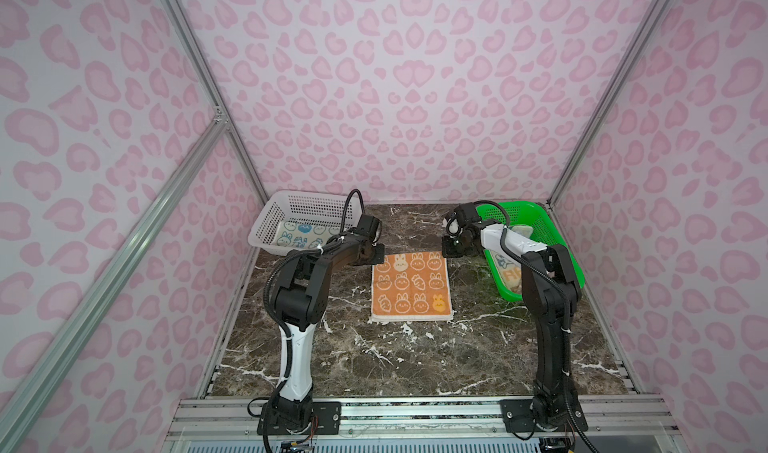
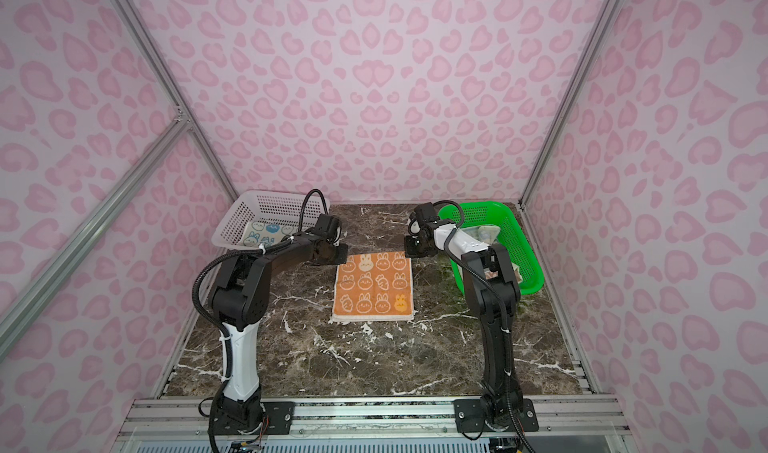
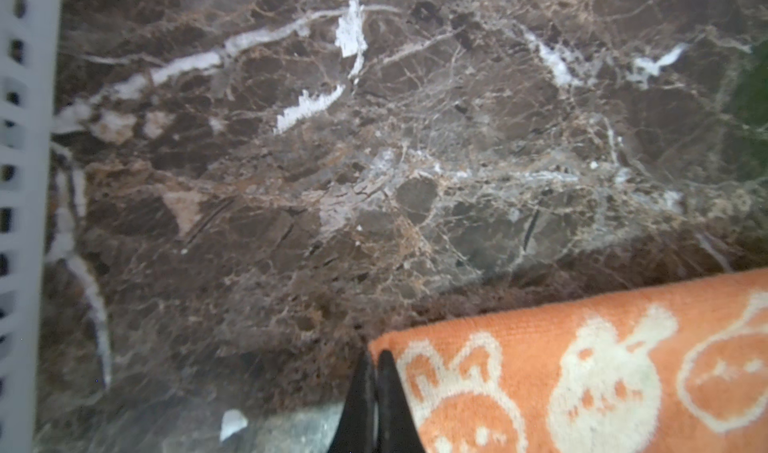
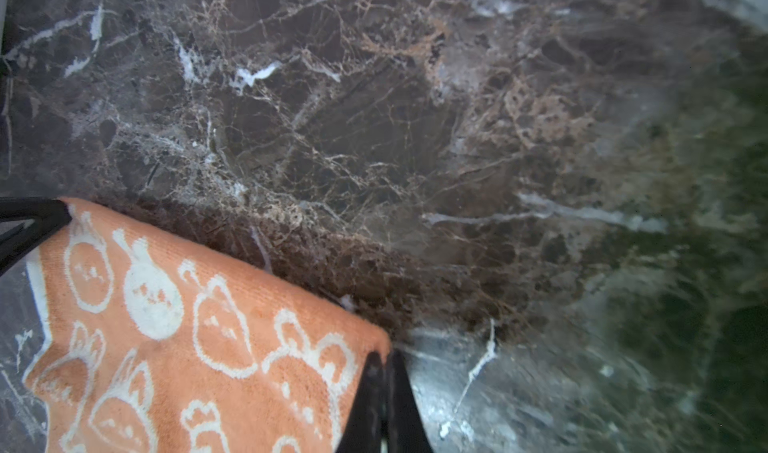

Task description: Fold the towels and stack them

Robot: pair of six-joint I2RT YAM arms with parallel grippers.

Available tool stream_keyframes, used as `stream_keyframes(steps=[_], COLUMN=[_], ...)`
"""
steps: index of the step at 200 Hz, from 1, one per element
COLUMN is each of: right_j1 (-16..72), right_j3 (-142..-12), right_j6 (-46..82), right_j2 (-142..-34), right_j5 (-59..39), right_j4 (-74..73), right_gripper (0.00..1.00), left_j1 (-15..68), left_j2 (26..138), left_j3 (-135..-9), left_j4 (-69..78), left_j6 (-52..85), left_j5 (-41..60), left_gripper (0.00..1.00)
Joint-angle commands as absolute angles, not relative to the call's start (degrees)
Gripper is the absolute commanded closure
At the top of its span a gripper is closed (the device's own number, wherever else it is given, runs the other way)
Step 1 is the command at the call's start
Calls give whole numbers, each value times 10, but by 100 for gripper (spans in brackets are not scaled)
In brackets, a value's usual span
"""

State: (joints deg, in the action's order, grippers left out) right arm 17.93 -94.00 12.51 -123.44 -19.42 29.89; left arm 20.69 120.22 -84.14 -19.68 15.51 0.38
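Observation:
An orange towel (image 1: pixel 411 286) (image 2: pixel 374 291) printed with cream bunnies and carrots lies flat in the middle of the marble table. My left gripper (image 1: pixel 376 259) (image 3: pixel 374 357) is shut on its far left corner. My right gripper (image 1: pixel 449 252) (image 4: pixel 384 357) is shut on its far right corner. In each wrist view the orange towel (image 3: pixel 582 367) (image 4: pixel 187 338) ends right at the closed fingertips. A cream towel with blue bunnies (image 1: pixel 297 239) lies in the white basket. More towels (image 1: pixel 513 272) sit in the green basket, partly hidden by the right arm.
The white perforated basket (image 1: pixel 307 209) (image 3: pixel 25 180) stands at the back left, close to the left arm's wrist. The green basket (image 1: pixel 548 230) stands at the back right behind the right arm. Pink patterned walls enclose the table on three sides.

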Motion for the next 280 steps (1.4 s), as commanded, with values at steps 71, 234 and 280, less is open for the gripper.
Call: stream_keyframes(steps=[71,234,280], right_j1=[178,202,211], right_j3=[-870,-670,-607], right_j6=[145,182,195], right_j2=[-1151,-1001,-962], right_j5=[-212,-215,-216], right_j4=[295,257,236], right_gripper=[100,100,100], left_j1=[209,256,264], left_j2=[1094,934,913], left_j3=[-741,-571,-539], left_j4=[-141,-96,-88], left_j6=[163,207,218], left_j5=[20,-10,-13], left_gripper=[96,96,96])
